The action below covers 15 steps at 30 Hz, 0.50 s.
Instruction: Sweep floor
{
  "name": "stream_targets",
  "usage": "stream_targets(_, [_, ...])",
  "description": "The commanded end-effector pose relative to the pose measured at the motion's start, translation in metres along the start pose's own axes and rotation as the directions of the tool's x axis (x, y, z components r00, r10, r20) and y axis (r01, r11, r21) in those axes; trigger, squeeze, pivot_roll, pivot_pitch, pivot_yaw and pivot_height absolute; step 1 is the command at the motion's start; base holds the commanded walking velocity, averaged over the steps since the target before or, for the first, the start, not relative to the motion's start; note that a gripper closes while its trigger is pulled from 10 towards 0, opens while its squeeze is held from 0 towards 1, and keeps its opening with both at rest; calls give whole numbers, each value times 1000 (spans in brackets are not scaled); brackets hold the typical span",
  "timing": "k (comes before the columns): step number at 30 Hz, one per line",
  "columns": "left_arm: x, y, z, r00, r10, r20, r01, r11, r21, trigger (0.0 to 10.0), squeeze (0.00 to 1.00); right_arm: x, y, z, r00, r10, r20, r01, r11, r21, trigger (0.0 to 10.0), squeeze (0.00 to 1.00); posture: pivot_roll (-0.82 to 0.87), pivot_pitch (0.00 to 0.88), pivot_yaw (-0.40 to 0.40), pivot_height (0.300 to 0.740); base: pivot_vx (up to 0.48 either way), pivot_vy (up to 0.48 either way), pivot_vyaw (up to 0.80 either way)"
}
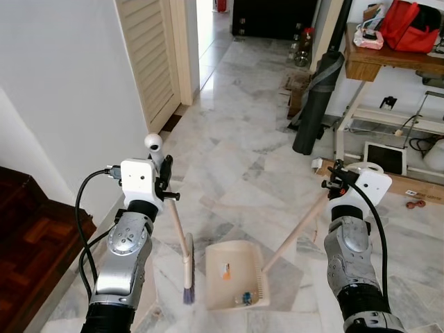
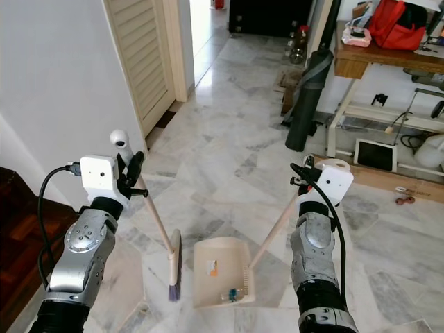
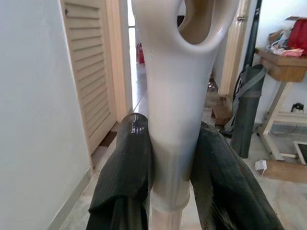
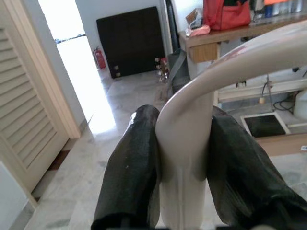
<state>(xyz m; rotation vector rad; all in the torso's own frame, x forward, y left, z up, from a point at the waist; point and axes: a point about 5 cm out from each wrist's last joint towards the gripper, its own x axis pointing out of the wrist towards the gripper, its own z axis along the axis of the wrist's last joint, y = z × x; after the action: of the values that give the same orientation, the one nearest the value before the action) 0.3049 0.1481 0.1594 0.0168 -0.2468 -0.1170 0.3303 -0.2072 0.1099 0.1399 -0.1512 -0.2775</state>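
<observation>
Left eye view shows the broom [image 1: 182, 253] standing almost upright on the marble floor [image 1: 243, 159], its dark bristles touching the tiles just beside the cream dustpan [image 1: 234, 276]. The dustpan sits flat between the two arms, mouth toward the broom, with a few small bits of debris [image 1: 244, 299] already lying inside it. The left pincer [image 1: 166, 179] is clamped on the top of the broom's pale handle; the left wrist view confirms both black fingers [image 3: 125, 163] pressed against the cream grip. The right pincer [image 1: 336, 177] is closed on the dustpan's long handle [image 1: 298, 232], which slants up from the pan to the wrist, and the right wrist view shows its fingers [image 4: 134, 163] squeezing the curved handle end.

Judging by the debris in the pan, the sweeping seems well along, at the stage of gathering dirt into the pan. The next move probably calls for drawing the bristles sideways toward the pan's mouth while the right arm holds the pan steady and flat on the tiles.

Further out, a louvered door [image 1: 149, 55] stands at the left, a rolled dark mat [image 1: 320, 90] leans by a wooden counter [image 1: 388, 59] carrying a red bag [image 1: 411, 24].
</observation>
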Motion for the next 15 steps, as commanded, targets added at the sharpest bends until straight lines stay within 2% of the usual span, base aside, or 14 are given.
stream_targets(1, [2,2,15,997,3,80,-4,1000,11,10000,0,7,7,15,998,19,60,-20,999,29,10000,0,78,0,-35,740,-334,0,0])
stream_targets(3, [2,2,15,997,3,80,-4,1000,10,10000,0,7,7,15,998,19,52,-21,999,40,10000,0,78,0,-35,740,-330,0,0])
stream_targets(7, [2,2,15,997,3,80,-4,1000,7,10000,0,7,7,14,999,21,48,-23,999,39,10000,0,77,0,-36,740,-332,0,-688])
stream_targets(15, [2,2,15,997,4,80,-5,1000,10,10000,0,7,8,15,998,27,60,-29,999,32,10000,0,78,0,-37,740,-333,0,0])
